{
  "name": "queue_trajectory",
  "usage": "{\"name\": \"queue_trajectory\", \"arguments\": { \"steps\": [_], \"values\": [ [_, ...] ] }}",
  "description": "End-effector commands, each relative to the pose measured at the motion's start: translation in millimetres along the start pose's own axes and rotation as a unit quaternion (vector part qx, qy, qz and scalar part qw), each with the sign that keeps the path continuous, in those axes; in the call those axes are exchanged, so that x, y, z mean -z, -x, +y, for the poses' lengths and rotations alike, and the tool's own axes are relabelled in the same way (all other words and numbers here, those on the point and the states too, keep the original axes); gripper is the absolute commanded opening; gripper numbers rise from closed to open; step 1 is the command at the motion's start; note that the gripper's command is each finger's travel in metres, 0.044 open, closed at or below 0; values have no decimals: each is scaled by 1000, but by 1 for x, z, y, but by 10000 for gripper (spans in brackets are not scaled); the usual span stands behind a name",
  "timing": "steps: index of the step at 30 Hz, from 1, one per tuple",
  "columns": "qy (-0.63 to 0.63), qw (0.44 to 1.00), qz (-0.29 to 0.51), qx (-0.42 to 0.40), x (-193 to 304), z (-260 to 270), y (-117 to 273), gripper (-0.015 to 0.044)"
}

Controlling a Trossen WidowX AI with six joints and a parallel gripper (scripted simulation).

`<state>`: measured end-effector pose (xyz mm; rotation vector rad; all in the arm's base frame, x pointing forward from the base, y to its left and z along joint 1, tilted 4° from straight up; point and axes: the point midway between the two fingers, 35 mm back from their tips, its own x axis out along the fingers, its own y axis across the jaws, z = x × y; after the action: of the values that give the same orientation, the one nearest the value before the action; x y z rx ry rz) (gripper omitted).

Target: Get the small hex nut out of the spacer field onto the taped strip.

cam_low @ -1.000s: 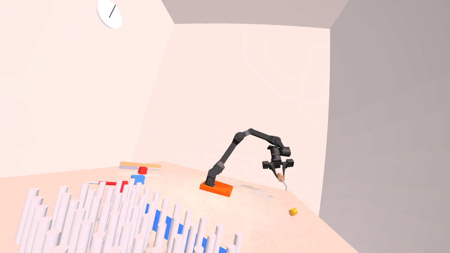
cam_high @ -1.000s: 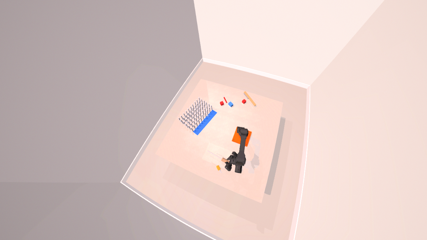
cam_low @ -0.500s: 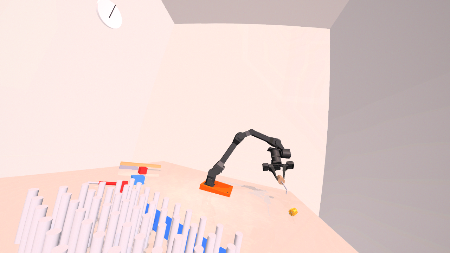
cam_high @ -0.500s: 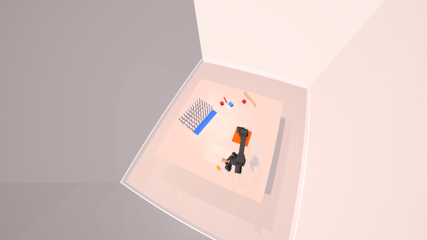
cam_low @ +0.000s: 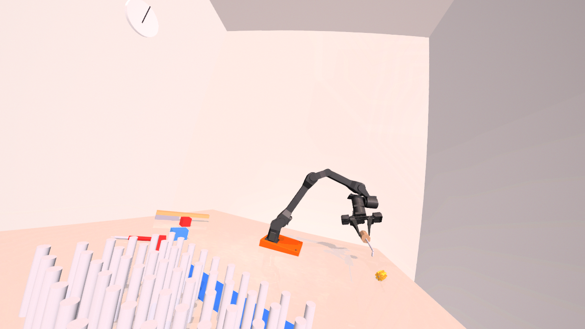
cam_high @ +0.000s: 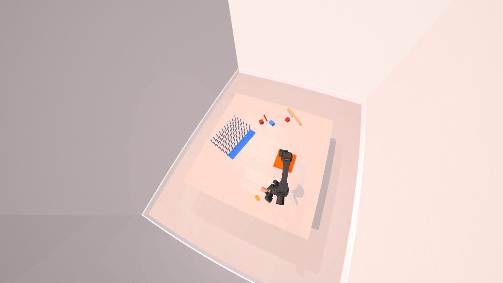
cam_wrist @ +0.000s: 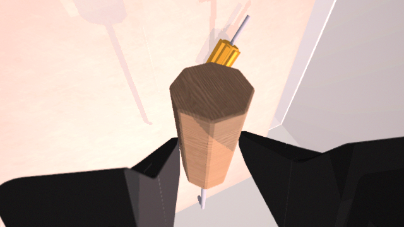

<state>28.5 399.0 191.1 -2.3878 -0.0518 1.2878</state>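
Observation:
My gripper is shut on the octagonal wooden handle of a hook tool. It holds the tool above the table, far from the spacers. In the exterior view the thin metal shaft slants down from the handle and ends in a small bent tip, with a gap above the table. The pale spacers stand in rows. The blue taped strip runs along their front. The hex nut cannot be made out in any view.
A yellow-handled screwdriver lies on the table below and near the held tool. Across the table lie a red-handled tool, a blue block, two red blocks and a long wooden piece.

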Motion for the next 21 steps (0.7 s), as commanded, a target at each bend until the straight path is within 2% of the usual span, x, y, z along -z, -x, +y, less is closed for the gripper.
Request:
{"name": "queue_trajectory", "arguments": {
  "steps": [1, 21],
  "values": [
    [1, 1000, 5, -1, -2, 1, -5, 0],
    [1, 1000, 5, -1, -12, 5, -18, 0]
  ]
}}
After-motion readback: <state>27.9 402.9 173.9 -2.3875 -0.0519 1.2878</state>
